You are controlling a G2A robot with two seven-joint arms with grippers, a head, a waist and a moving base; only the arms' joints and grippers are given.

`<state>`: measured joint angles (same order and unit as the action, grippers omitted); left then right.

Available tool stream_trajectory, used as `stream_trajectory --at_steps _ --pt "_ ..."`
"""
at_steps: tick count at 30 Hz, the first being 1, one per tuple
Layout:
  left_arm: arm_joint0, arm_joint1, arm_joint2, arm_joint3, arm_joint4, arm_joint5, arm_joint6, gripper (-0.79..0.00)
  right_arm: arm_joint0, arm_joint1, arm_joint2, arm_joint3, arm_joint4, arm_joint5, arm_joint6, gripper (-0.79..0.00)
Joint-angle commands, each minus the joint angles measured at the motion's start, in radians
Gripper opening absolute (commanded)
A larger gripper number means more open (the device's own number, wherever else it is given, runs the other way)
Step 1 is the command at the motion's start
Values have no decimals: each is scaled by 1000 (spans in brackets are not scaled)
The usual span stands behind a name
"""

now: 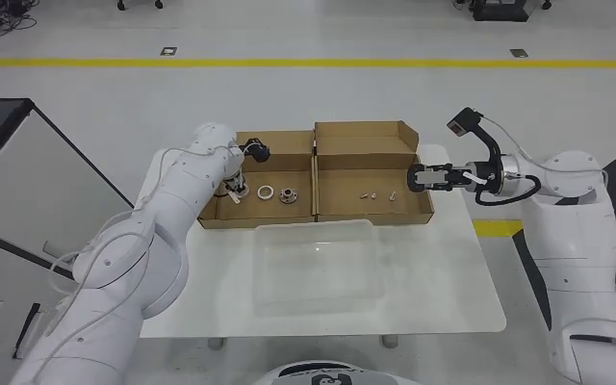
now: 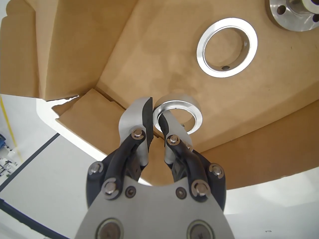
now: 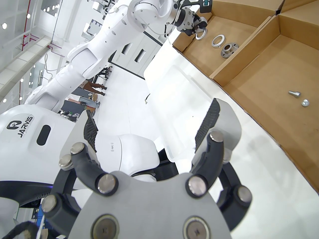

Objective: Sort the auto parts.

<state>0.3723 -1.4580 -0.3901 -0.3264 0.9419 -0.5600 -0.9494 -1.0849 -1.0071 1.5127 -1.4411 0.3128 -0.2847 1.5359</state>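
My left gripper (image 2: 155, 115) is shut on the wall of a silver ring (image 2: 197, 115), one finger inside it and one outside, low in the near left corner of the left cardboard box (image 1: 279, 144). The held ring (image 3: 200, 35) also appears in the right wrist view. A second ring (image 2: 202, 50) and a flanged metal hub (image 2: 294, 3) lie on that box's floor. The right cardboard box (image 1: 366, 183) holds three small bolts (image 3: 305, 103). My right gripper (image 1: 416, 177) hangs open and empty at the right box's outer edge.
A clear plastic tub (image 1: 313, 265) stands on the white table (image 1: 452, 289) in front of the two boxes. The boxes sit side by side at the table's far edge, their lids folded back. A dark-framed panel (image 1: 58, 164) stands left of the table.
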Motion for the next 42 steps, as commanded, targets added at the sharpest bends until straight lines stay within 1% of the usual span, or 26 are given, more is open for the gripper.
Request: stream_trajectory --at_steps 1,9,12,14,17,19,20,21,24,25,26,30,34,38,42 --pt "1 -7 1 14 2 0 9 -785 0 0 0 0 0 0 0 0" --pt "5 -29 2 58 14 -1 40 -785 0 0 0 0 0 0 0 0" --pt "6 -36 -1 71 10 -4 43 -754 0 0 0 0 0 0 0 0" --pt "6 -40 -4 80 6 -6 45 -714 0 0 0 0 0 0 0 0" --pt "5 -45 -12 93 -8 -12 48 -597 0 0 0 0 0 0 0 0" --pt "3 -48 -15 94 -13 -18 42 -453 0 0 0 0 0 0 0 0" --pt "2 -50 -17 94 -17 -20 38 -403 0 0 0 0 0 0 0 0" --pt "1 -51 -19 95 -19 -19 37 -277 0 0 0 0 0 0 0 0" --pt "0 -54 -22 101 -19 -22 41 -120 0 0 0 0 0 0 0 0" --pt "-2 -55 -23 104 -19 -23 44 -46 0 0 0 0 0 0 0 0" --pt "-6 -55 -26 106 -21 -23 48 -3 0 0 0 0 0 0 0 0" --pt "-33 -53 -53 122 -65 -23 72 0 0 0 0 0 0 0 0 0" --pt "-70 -45 -85 124 -119 -65 100 0 0 0 0 0 0 0 0 0" --pt "-102 -30 -122 112 -180 -161 149 0 0 0 0 0 0 0 0 0" --pt "-119 -11 -161 94 -247 -270 186 0 0 0 0 0 0 0 0 0"
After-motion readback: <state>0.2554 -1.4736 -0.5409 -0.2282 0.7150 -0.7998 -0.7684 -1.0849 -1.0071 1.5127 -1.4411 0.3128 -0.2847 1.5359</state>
